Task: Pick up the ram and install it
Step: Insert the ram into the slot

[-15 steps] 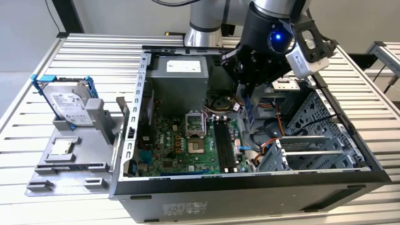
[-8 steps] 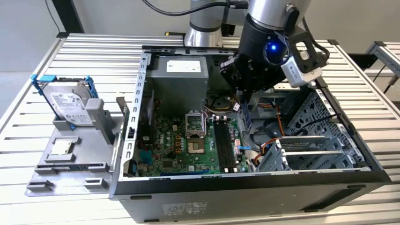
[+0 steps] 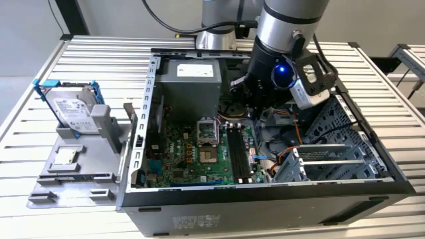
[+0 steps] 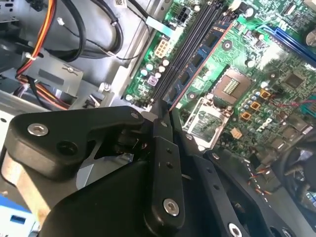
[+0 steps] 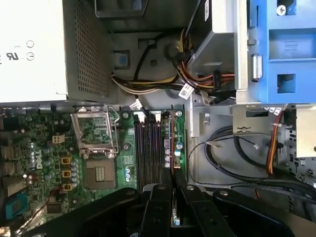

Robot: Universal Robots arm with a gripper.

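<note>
The ram [image 5: 171, 143] is a thin dark-blue stick held on edge in the air above the long black slots of the motherboard [image 5: 44, 143]. In the second wrist view the ram [image 4: 202, 57] runs away from the fingertips, parallel to the slots. My gripper [image 5: 173, 190] is shut on the ram's near end, one black finger [image 5: 157, 207] on each side. In the exterior view the gripper [image 3: 256, 107] is low inside the open computer case, over the far end of the slots [image 3: 236, 149].
A silver hard drive in a blue frame [image 3: 66, 107] stands on a grey stand outside the case, at the exterior view's left. Inside the case are the power supply [image 3: 189, 74], the CPU socket [image 3: 207, 134], a metal drive cage [image 3: 345, 149] and loose cables [image 5: 232, 158].
</note>
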